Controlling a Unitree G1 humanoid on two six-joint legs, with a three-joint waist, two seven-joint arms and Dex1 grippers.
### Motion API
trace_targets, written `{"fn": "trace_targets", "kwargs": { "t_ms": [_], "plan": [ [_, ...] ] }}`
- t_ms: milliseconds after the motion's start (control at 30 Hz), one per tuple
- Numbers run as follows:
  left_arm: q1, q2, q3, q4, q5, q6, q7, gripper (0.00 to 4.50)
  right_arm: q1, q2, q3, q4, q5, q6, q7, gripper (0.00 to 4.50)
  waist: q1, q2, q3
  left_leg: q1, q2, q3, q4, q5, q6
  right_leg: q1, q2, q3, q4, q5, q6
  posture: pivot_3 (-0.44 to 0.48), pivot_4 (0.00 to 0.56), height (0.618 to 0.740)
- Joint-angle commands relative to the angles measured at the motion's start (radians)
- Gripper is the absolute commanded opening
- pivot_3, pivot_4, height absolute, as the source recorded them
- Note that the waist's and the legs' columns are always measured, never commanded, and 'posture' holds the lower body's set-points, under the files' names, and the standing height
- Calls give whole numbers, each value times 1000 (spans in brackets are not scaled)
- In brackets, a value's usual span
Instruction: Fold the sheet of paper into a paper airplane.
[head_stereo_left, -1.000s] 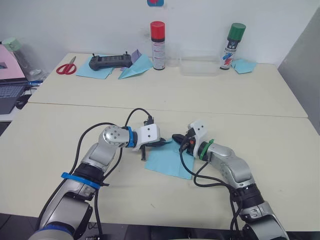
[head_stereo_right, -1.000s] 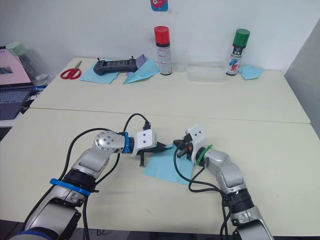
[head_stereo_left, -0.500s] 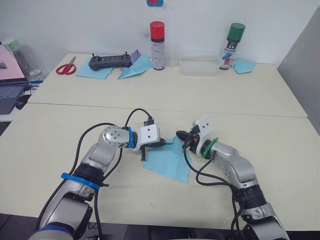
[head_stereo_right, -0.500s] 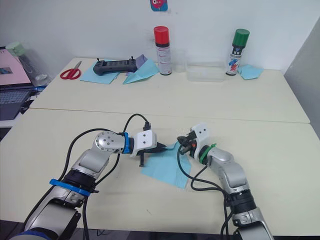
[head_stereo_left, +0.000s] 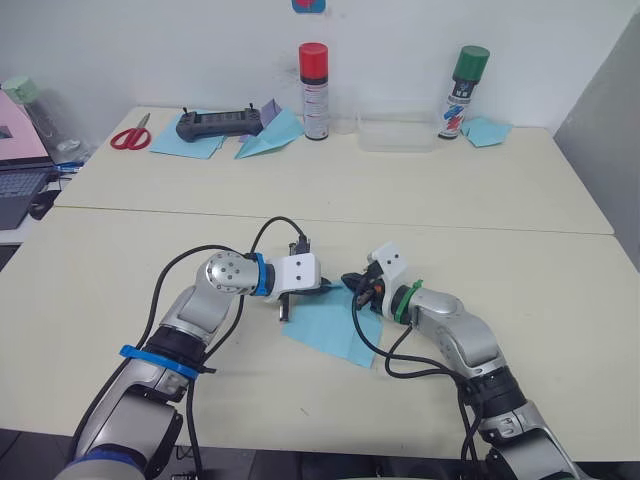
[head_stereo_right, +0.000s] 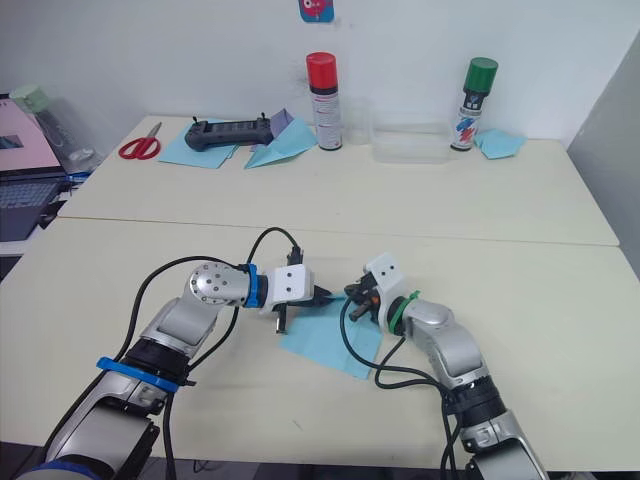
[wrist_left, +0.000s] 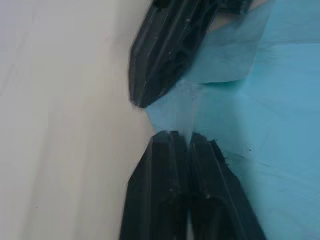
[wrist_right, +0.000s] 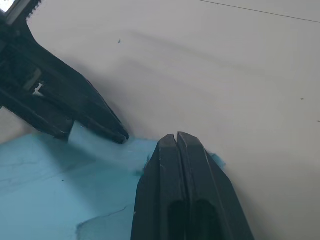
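From the head views, the sheet of paper (head_stereo_left: 330, 328) lies flat on the near table (head_stereo_left: 120, 290), with both grippers meeting at its far corner. It looks thin, limp and easy to tear, so edges and corners are probably the best places to hold.

In the left wrist view, the left gripper (wrist_left: 182, 142) pinches a paper edge.

In the right wrist view, the right gripper (wrist_right: 177, 140) is pressed together on the corner.

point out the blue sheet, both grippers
sheet (head_stereo_left: 330, 330), left eye view, flat middle of the paper
left gripper (wrist_left: 186, 145), left wrist view, tips pinching the sheet's edge
right gripper (wrist_right: 176, 137), right wrist view, closed fingertips
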Motion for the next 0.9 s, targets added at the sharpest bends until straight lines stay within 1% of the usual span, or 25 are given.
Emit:
{"fn": "trace_targets", "kwargs": {
  "t_ms": [33,167,233,300,333,367,400,467,567,667,800,900],
  "plan": [
    [-4,44,38,-100,-82,93,-81,1587,24,-17,4,1,-13,23,1,0,0,0,0,0,0,0,0,0,0,0,0,0,0,0,0,0,150,740],
    [-22,116,113,-147,-171,264,-125,2847,29,-22,5,-7,-8,23,6,0,0,0,0,-1,0,-1,0,0,0,0,0,0,0,0,0,0,150,740],
    [-32,134,138,-135,-192,306,-121,2847,30,-24,5,-9,-6,22,10,0,0,0,0,-1,0,-1,0,0,0,0,0,-1,0,0,0,0,150,740],
    [-38,139,167,-70,-187,288,-89,2847,32,-27,6,-14,-3,21,18,0,1,0,0,-1,0,-1,0,0,0,0,0,-1,0,0,0,0,150,740],
    [-43,106,196,-36,-208,301,-49,2847,35,-27,9,-18,1,21,24,0,2,0,0,-1,0,-1,0,0,0,0,0,-1,0,0,0,0,150,740],
    [-48,71,219,-16,-227,307,-13,2551,38,-29,12,-23,2,21,30,0,3,0,0,-1,0,-1,0,0,0,0,0,-1,0,0,0,0,150,740],
    [-54,31,242,-3,-251,329,20,2448,40,-30,15,-25,3,21,34,0,4,0,0,-1,0,-1,1,0,0,0,0,-1,0,0,0,0,150,740],
    [-55,-30,255,8,-259,331,72,1966,44,-30,19,-29,1,21,38,0,9,0,0,-2,0,-1,1,0,0,0,0,-2,0,0,0,0,150,740],
    [-21,-95,226,-29,-246,326,104,1013,44,-31,21,-32,0,24,40,0,6,0,0,-2,0,-1,2,0,0,-1,-1,-2,0,0,0,0,150,740],
    [30,-116,179,-79,-227,334,108,97,41,-35,21,-32,-3,27,42,0,2,0,0,-2,0,-2,1,0,0,-1,0,-2,0,3,-4,0,150,740],
    [105,-90,100,-94,-139,300,127,39,41,-40,17,-36,-3,31,43,0,-1,0,0,-1,0,-2,1,0,0,0,0,-2,1,3,-4,0,150,740],
    [129,-76,84,-101,-120,307,139,39,42,-43,15,-39,-3,34,42,0,0,0,0,-1,0,-2,1,0,0,0,0,-2,1,3,-4,0,150,740]
  ]
}}
